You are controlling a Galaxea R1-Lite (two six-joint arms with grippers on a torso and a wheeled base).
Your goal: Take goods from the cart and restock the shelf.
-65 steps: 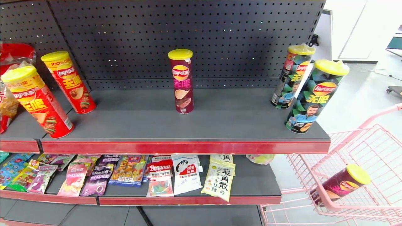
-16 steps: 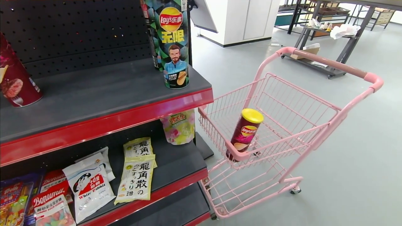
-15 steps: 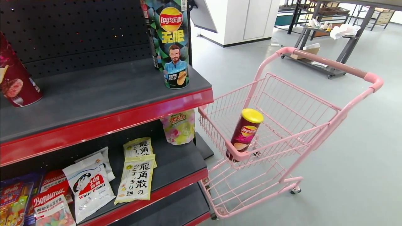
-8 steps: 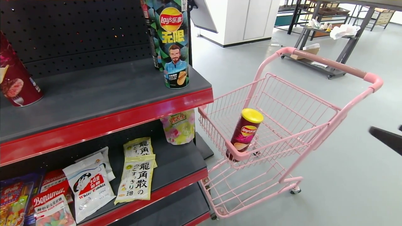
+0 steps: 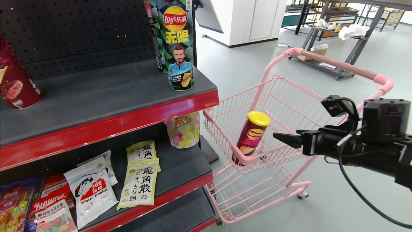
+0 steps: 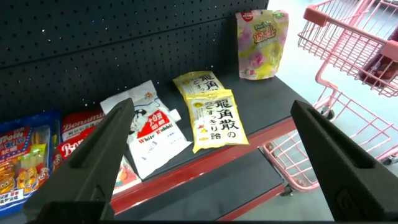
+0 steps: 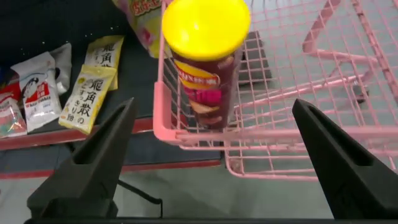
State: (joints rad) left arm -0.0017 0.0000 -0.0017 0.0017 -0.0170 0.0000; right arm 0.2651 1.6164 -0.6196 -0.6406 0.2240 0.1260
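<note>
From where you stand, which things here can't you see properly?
Maroon can in the cart: head view, base hidden behind the cart's pink rim.
Second maroon can on the top shelf: head view, cut off by the left edge.
Green can: head view, top cut off by the upper edge.
Snack bags: head view, cut off at the lower left corner.
</note>
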